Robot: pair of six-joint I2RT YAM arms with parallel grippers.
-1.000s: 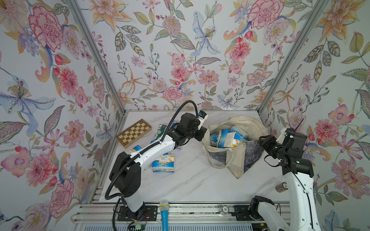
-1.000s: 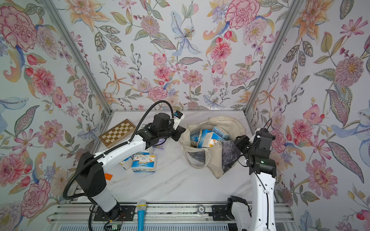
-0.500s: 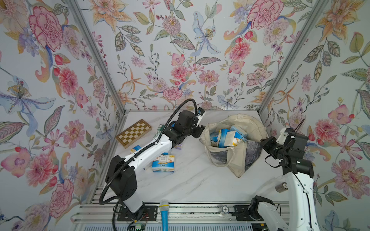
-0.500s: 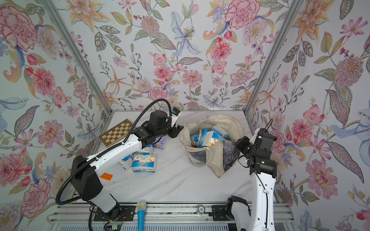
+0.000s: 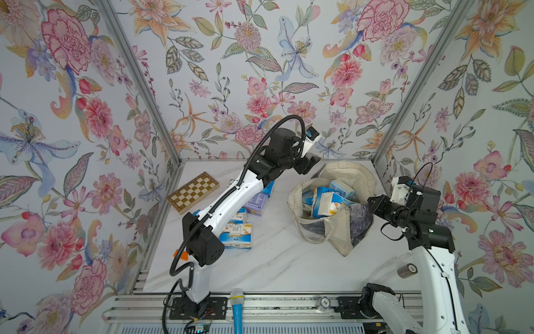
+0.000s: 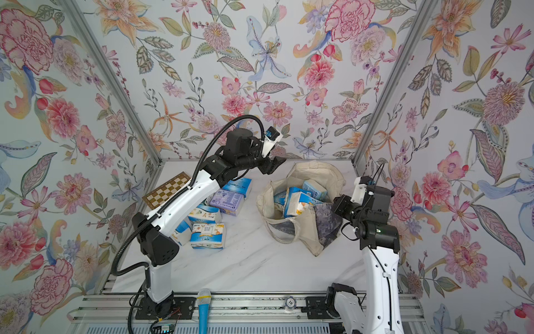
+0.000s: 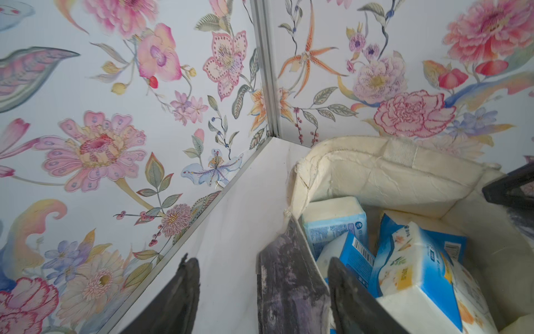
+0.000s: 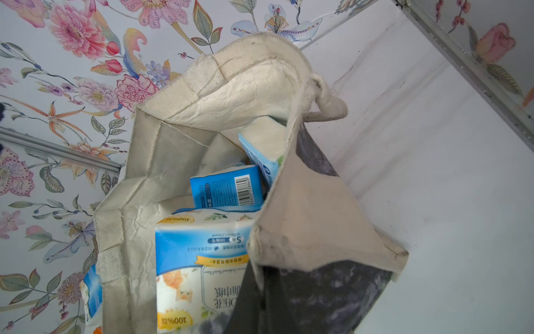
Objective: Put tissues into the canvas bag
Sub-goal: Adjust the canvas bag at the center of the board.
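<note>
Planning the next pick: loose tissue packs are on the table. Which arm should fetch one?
Left. The left claw is open and empty, and the loose packs lie on its side, beneath its arm. The right claw is shut on the rim of the canvas bag, holding the mouth open.

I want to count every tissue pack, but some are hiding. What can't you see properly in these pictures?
- Loose packs: the left arm covers some in both top views.
- Packs deep in the bag: the top packs and the cloth hide them in every view.
- Right gripper: its tips blend into the bag's dark print in both top views.
- Little roll: label too small to read in a top view.
</note>
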